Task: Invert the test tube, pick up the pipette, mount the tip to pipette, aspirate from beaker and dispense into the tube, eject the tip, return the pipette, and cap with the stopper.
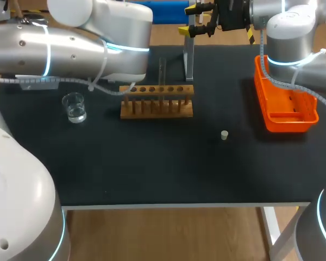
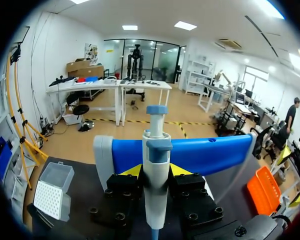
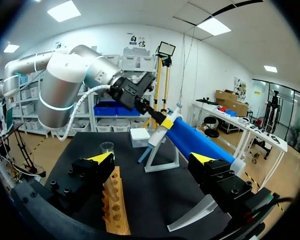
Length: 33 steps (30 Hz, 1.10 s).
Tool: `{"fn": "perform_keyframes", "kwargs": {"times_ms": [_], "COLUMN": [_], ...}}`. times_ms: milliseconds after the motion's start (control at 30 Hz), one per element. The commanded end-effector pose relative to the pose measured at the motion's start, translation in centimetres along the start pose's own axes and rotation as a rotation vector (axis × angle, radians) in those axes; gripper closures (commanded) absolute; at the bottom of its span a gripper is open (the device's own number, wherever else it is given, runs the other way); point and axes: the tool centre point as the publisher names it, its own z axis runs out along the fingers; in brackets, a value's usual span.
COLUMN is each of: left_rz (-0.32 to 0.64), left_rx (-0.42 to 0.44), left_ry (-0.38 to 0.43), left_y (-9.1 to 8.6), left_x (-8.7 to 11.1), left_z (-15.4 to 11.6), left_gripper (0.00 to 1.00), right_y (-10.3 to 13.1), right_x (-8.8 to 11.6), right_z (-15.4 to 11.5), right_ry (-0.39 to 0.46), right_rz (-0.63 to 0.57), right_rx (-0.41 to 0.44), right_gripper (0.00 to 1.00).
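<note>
Right wrist view shows us our left arm (image 3: 70, 85) arching in from beyond the wooden test tube rack (image 3: 115, 205), left gripper (image 3: 164, 121) clamped on the tilted pipette (image 3: 155, 137) past the rack's far end; right gripper (image 3: 151, 158) gapes wide, the rack beneath.

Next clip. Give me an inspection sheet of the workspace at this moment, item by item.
Surface: black table, no spill visible.
Job's things: pipette held by left arm; beaker with clear liquid; test tube upright in wooden rack; stopper loose on table; tip box beside left pincer.
Clutter: orange tray; pipette stand, its blue crossbar at far edge.
Pincers: left pincer shut on pipette; right pincer open, holding nothing.
Cables: white hose on left arm; right arm's hose crosses over orange tray.
Surroundings: lab desks and shelves; a person standing in the background.
</note>
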Motion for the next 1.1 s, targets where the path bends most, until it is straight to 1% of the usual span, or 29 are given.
{"fn": "perform_keyframes", "kwargs": {"times_ms": [33,633,667,700,733,1100], "left_rz": [0.001,-0.013,-0.017,-0.023,-0.027,-0.046], "left_rx": [-0.021,-0.064,-0.068,-0.069,-0.07,-0.067], "left_ry": [-0.011,-0.035,-0.036,-0.038,-0.039,-0.06], "left_y": [-0.3,0.1,0.1,0.2,0.2,0.1], "left_x": [0.1,0.1,0.1,0.1,0.1,0.0], "left_z": [0.6,1.2,1.2,1.1,1.1,0.2], "left_gripper": [1.0,1.0,0.83,0.43,0.0,0.0], "right_y": [0.0,0.0,0.0,0.0,0.0,0.0], "right_x": [0.0,0.0,0.0,0.0,0.0,0.0], "right_z": [-0.1,-0.1,-0.1,-0.1,-0.1,-0.1], "right_ry": [0.003,0.003,0.003,0.003,0.003,0.003], "right_rz": [0.001,0.001,0.001,0.001,0.001,0.001], "right_rx": [0.003,0.003,0.003,0.003,0.003,0.003], "right_gripper": [0.0,0.0,0.0,0.0,0.0,0.0]}}
